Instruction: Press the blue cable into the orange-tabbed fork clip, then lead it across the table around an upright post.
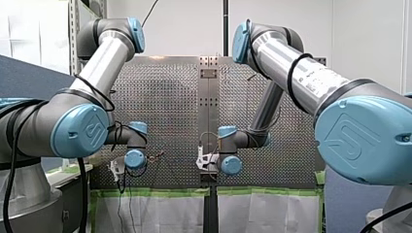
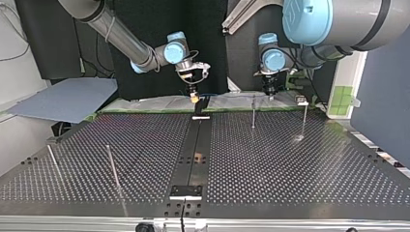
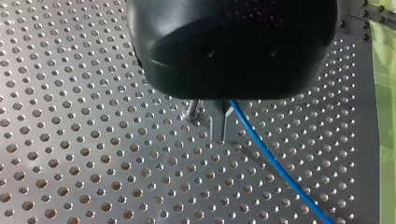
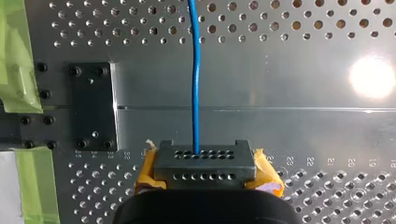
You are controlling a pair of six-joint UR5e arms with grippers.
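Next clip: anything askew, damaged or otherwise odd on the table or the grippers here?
Nothing spilled or broken. The blue cable runs straight out from my right gripper, whose jaws are shut on it. Only the yellow padding on that gripper looks ragged, its edges frayed and sticking out.

Room light is even and bright in the front view – the right wrist view has a hard round glare spot on the silver perforated metal table, and the top view a softer sheen beside the thin upright metal post, with a dark backdrop.

A white wall behind, a grey-blue board aside.
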